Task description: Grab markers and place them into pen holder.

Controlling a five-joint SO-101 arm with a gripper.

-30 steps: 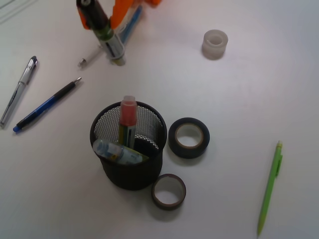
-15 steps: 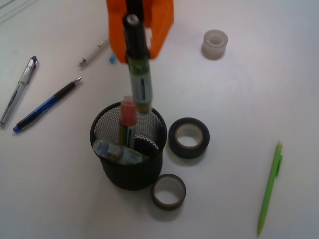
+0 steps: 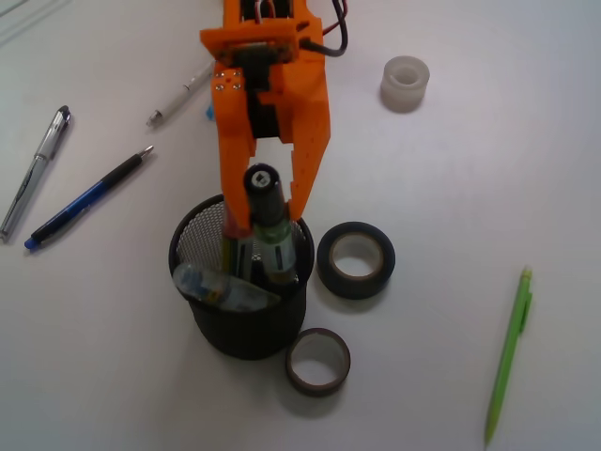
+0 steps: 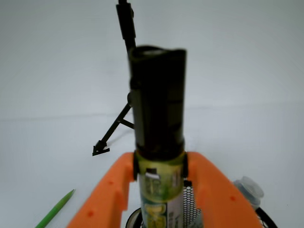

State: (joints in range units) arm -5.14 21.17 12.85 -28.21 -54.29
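Nearest the front camera, a brown-edged tape roll (image 3: 318, 361) lies flat on the white table (image 3: 451, 169), just beside the foot of the round black wire-mesh pen holder (image 3: 239, 324). Off to the right lies a slim green mechanical pencil (image 3: 508, 355), well apart from everything else; its tip also shows at the lower left of the wrist view (image 4: 54, 210). A black tape roll (image 3: 356, 259) sits just to the right of the holder.

Inside the holder, a blue-capped marker with a yellow-green label (image 3: 225, 288) leans across the near rim, its pale cap poking out to the left. A red-capped marker (image 3: 228, 235) stands behind it, mostly hidden by the tool.

The orange tool (image 3: 268, 202) hangs directly above the holder's mouth, its two fingers closed on a black-capped marker with a yellow-green label (image 3: 270, 225). That marker is held upright, cap upward, its lower end already down inside the cup. The wrist view shows the same grip close up: the black cap (image 4: 159, 104) rising between the orange fingers (image 4: 111, 190), the label pinched between them.

Farther back and to the left lie a blue-and-black pen (image 3: 86, 199), a silver pen (image 3: 36, 169) and a white pen (image 3: 178, 99). At the back, a little right of centre, stands a translucent white tape roll (image 3: 405, 82).
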